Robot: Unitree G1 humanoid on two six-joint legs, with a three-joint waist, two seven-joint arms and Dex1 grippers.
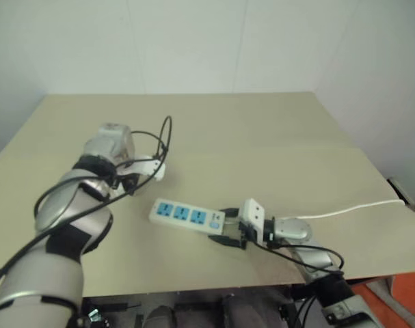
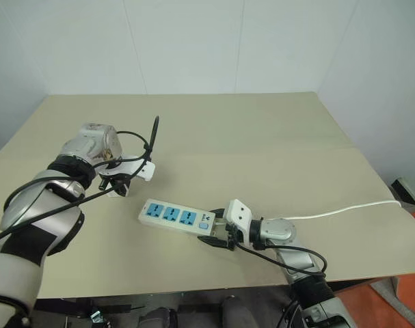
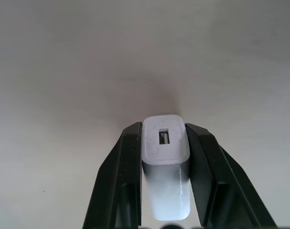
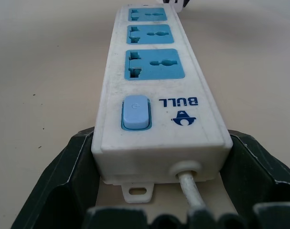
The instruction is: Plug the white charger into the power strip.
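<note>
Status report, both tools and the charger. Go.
Left tool shut on white charger, above the table. Right tool clamps the switch end of power strip. All three sockets free, path clear.

Smooth white plastic charger (image 3: 166, 162) and power strip (image 4: 154, 86); matt beige table (image 1: 262, 137).

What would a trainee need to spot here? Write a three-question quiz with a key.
1. True or false: the white charger is already plugged into the power strip.
2. What are the left gripper jaws shut on? A the white charger, B a cup, C nothing.
3. Fill in: the right gripper jaws hold the power strip at its ___ end.
Key: 1 false, it is apart from the strip; 2 A; 3 switch.
</note>
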